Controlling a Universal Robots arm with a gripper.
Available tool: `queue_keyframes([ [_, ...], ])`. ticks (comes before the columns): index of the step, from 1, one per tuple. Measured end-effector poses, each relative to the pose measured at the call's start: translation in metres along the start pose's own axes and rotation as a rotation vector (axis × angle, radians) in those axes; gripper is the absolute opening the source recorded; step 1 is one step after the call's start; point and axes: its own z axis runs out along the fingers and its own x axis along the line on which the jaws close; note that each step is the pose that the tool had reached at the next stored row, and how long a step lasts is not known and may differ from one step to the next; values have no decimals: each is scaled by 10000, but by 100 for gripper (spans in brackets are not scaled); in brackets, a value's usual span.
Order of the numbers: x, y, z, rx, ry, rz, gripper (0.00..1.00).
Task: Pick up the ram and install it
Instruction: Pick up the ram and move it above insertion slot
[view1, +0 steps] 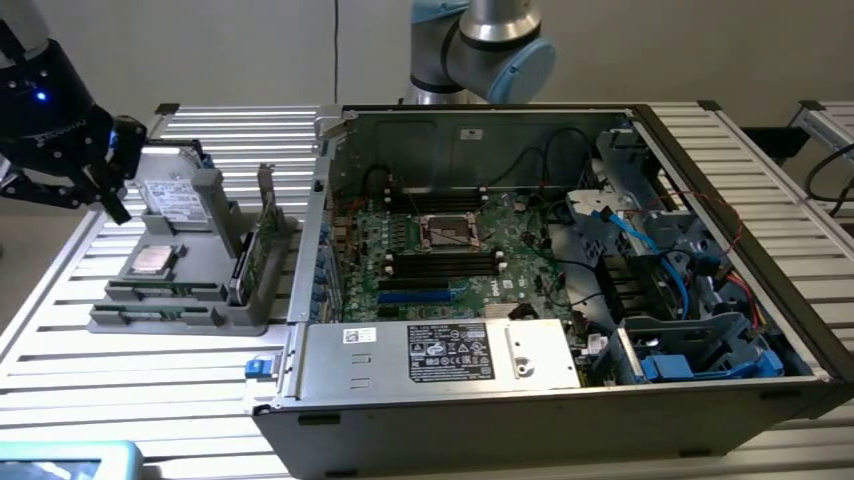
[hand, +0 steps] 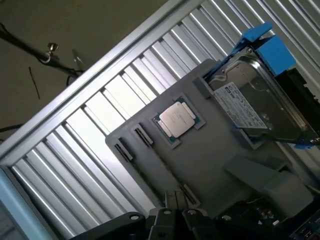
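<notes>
The gripper (view1: 114, 203), pressed together on nothing, hangs above the gray tray (view1: 200, 322) at the tabletop's (view1: 80, 370) edge on the exterior view's left, where the ram (view1: 160, 291) seemingly stands edge-up in a slot, likely so it can be pinched.

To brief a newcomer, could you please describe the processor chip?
On the exterior view's left, beside the computer case, sits a grey tray. The processor chip lies flat on it: small, square, silver, unlike the larger labelled hard drive.
</notes>
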Motion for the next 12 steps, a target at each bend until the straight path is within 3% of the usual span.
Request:
queue_keyframes([
  [12, 0, 0, 8, -60, 29, -2179, 11],
])
